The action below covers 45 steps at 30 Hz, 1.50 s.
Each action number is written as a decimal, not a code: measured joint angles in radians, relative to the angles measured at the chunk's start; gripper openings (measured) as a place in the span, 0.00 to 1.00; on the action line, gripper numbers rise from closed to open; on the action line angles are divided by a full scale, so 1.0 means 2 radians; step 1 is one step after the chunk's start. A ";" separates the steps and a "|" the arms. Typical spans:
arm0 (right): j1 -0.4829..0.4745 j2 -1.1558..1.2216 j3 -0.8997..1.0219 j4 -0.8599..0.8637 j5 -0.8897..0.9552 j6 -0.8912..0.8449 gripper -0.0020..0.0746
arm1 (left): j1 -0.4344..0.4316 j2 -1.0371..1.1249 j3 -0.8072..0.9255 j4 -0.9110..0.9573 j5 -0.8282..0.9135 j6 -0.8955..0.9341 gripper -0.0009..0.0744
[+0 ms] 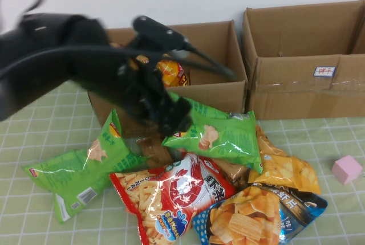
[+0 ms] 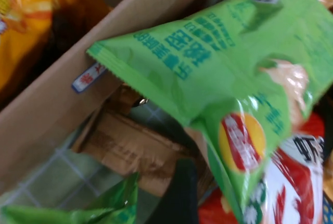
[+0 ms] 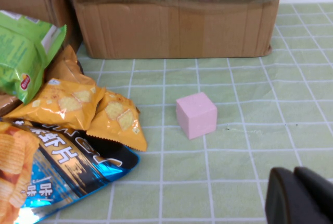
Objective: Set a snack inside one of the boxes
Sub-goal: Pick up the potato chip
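My left gripper (image 1: 174, 117) is open near the edge of a green chip bag (image 1: 222, 134), just in front of the left cardboard box (image 1: 214, 88). In the left wrist view the green bag (image 2: 234, 67) lies beside that box's front wall (image 2: 47, 109). An orange snack bag (image 1: 171, 73) lies inside the left box. The right cardboard box (image 1: 302, 57) stands open at the back right. My right gripper (image 3: 299, 200) is shut and empty, low over the mat near a pink cube (image 3: 196, 114); it does not show in the high view.
Loose snacks lie in a pile in front of the boxes: another green bag (image 1: 74, 174), a red and white bag (image 1: 177, 196), a blue bag (image 1: 262, 213), yellow bags (image 1: 285, 168). The pink cube (image 1: 347, 168) sits on the checked mat at the right.
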 joint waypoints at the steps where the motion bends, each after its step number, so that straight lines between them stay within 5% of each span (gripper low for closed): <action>1: 0.000 0.000 0.000 0.000 0.000 0.000 0.02 | 0.000 0.016 -0.014 0.000 0.007 -0.008 0.87; 11: 0.000 0.000 0.000 0.000 0.000 0.000 0.02 | 0.000 0.153 -0.136 -0.026 0.047 -0.060 0.91; 26: 0.000 0.000 0.000 0.000 0.000 0.000 0.02 | 0.057 0.179 -0.145 -0.099 0.081 -0.054 0.89; 38: 0.000 0.000 0.000 0.000 0.000 0.000 0.02 | 0.058 0.234 -0.148 -0.175 0.086 -0.026 0.88; 41: 0.000 0.000 0.000 0.000 0.000 0.000 0.02 | 0.058 0.235 -0.149 -0.195 0.082 -0.012 0.78; 45: 0.000 0.000 0.000 0.000 0.000 0.000 0.02 | 0.058 0.235 -0.150 -0.231 0.067 0.009 0.37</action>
